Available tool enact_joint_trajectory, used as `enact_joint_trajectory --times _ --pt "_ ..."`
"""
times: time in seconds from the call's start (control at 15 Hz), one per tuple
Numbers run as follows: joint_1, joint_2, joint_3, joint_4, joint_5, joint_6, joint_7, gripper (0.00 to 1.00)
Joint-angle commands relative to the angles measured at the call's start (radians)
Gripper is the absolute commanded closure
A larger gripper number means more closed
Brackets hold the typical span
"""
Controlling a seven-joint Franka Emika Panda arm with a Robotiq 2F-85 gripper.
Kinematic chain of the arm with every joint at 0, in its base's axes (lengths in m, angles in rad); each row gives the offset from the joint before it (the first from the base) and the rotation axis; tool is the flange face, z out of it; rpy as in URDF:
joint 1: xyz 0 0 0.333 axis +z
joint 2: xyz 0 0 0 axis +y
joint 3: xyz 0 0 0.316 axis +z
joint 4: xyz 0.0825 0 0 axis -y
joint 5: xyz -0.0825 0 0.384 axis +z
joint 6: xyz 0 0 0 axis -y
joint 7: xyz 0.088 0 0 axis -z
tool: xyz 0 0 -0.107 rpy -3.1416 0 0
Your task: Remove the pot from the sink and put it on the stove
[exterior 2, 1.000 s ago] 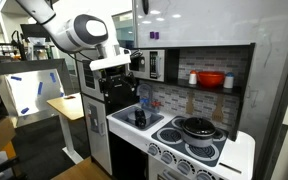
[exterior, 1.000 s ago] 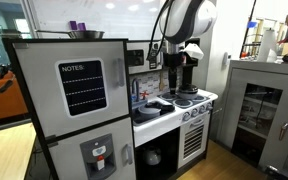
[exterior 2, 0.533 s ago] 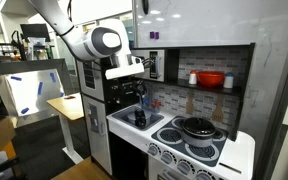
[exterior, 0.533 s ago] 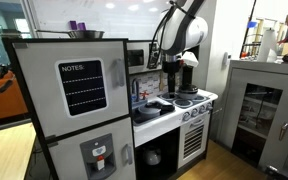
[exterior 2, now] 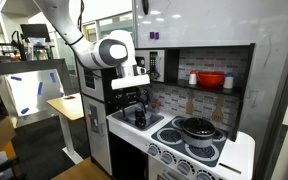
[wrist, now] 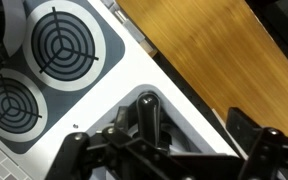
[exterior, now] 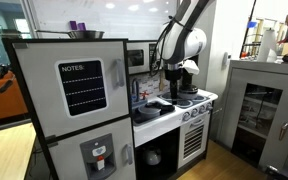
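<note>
A dark pot sits in the sink of the toy kitchen, seen in both exterior views (exterior: 156,104) (exterior 2: 137,117). In the wrist view only its upright black handle (wrist: 147,118) and a bit of its rim show. My gripper (exterior 2: 135,102) hangs just above the sink, also visible in an exterior view (exterior: 172,88). In the wrist view its fingers (wrist: 169,150) are spread apart, with the pot handle between them and not touched. The stove (wrist: 54,55) with black ring burners lies beside the sink.
A black lidded pot (exterior 2: 197,127) stands on a stove burner. A red bowl (exterior 2: 210,79) and bottles are on the shelf above. A faucet (exterior: 136,92) stands behind the sink. A toy fridge (exterior: 74,100) is beside it. The wood floor (wrist: 214,50) lies below the counter edge.
The arm has moved sideways and down, bringing the gripper from higher up to just over the sink. The pots have not moved.
</note>
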Motion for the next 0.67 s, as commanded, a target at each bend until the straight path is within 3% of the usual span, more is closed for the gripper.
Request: enact_joint_trajectory --times 0.0,0.6 --pt "-0.029 0.034 0.026 0.021 0.024 0.015 -0.043 0.0" --pt "-0.01 0.034 0.013 0.012 -0.004 -0.001 -0.001 0.0"
